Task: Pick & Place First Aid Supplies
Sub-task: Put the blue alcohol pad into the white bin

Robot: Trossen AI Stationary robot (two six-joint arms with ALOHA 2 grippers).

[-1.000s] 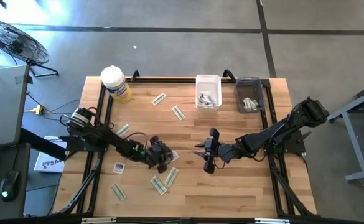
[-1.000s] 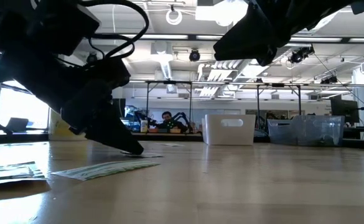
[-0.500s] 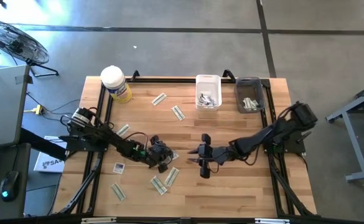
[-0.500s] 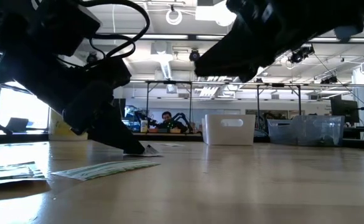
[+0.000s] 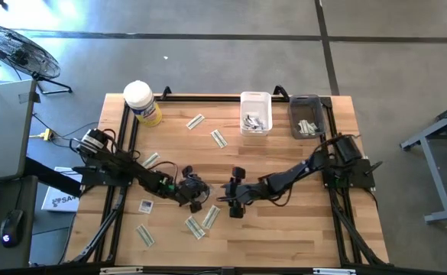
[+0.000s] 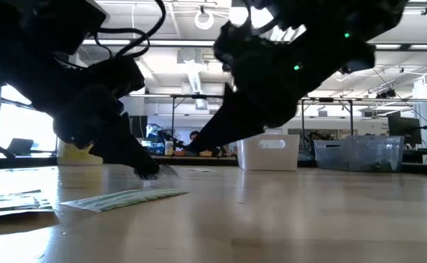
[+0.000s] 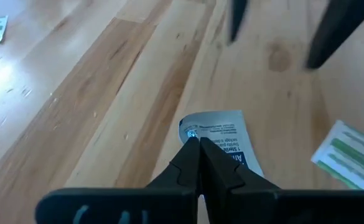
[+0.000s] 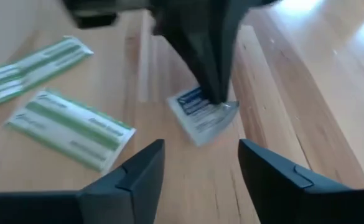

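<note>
My left gripper (image 5: pixel 201 196) is low over the table's middle, shut on a square white packet with blue print (image 7: pixel 222 134). My right gripper (image 8: pixel 200 146) is open and close beside it on its right (image 5: pixel 230 200), its fingers standing on either side of the same packet (image 8: pixel 203 115) without touching it. Pale-green-and-white strips (image 5: pixel 210 216) (image 5: pixel 195 227) lie flat toward the near edge, and they show in the right wrist view too (image 8: pixel 70 127). My left gripper pinches the square packet by its edge (image 7: pixel 191 129) between the two fingertips (image 8: pixel 213 93), coming down at a slant from above. Whether the packet's other end (image 8: pixel 200 134) is on the table or just off it, I cannot tell.
More packets lie about: a square one (image 5: pixel 146 205), strips (image 5: pixel 145 234) (image 5: pixel 151 160) (image 5: pixel 195 121) (image 5: pixel 219 138). A white bin (image 5: pixel 255 101) and a grey bin (image 5: pixel 306 103) hold packets at the far edge. A yellow tub with a white lid (image 5: pixel 141 103) stands far left.
My right gripper has moved steadily toward the table's left and slightly nearer, closing in on my left gripper and the packet it holds. My left gripper has stayed at the packet.
</note>
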